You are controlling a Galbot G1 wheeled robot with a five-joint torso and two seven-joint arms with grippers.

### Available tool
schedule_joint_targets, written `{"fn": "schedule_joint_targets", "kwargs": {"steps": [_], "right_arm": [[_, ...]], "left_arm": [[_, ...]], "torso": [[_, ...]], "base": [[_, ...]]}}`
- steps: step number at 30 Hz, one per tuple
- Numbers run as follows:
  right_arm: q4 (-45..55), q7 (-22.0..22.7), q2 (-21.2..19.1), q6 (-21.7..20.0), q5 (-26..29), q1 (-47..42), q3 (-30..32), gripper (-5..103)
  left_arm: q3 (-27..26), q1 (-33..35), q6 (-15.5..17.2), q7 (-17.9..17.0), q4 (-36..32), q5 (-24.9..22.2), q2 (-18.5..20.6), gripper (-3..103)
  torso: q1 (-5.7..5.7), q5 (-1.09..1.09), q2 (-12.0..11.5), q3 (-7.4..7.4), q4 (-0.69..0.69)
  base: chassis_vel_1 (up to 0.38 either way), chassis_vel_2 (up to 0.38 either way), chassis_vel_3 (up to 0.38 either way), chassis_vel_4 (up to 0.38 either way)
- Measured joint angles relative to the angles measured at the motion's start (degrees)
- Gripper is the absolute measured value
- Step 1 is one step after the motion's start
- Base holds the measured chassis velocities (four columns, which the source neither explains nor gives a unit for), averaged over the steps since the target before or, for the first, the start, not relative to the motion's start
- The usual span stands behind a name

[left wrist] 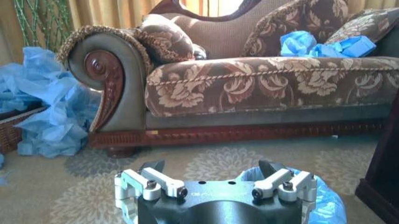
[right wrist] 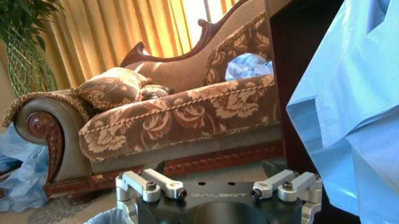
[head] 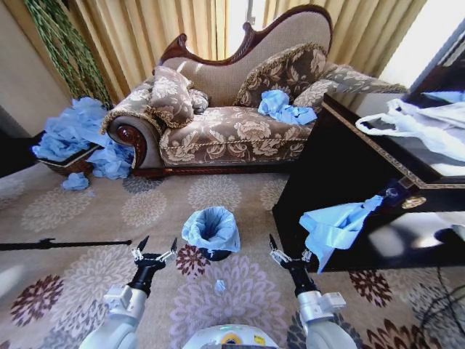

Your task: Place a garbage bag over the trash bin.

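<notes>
Head view: small black cylindrical trash bin (head: pixel 212 247) sits on the patterned carpet (head: pixel 65 218), thin crinkly light-blue garbage bag (head: pixel 211 224) already draped over its rim. It's ahead, between both arms, left pincer (head: pixel 154 254) maybe slightly nearer, right pincer (head: pixel 289 252) other side. Left wrist: pincer wide, bag just beyond. Right wrist: pincer wide, empty too
</notes>
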Motion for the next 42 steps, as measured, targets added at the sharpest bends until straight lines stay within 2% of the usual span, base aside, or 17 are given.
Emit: {"fn": "schedule_joint_targets", "kwargs": {"steps": [42], "right_arm": [[0.0,0.0,0.0,0.0,0.0,0.0,0.0,100]], "left_arm": [[0.0,0.0,0.0,0.0,0.0,0.0,0.0,100]], "torso": [[0.0,0.0,0.0,0.0,0.0]], "base": [[0.0,0.0,0.0,0.0]]}}
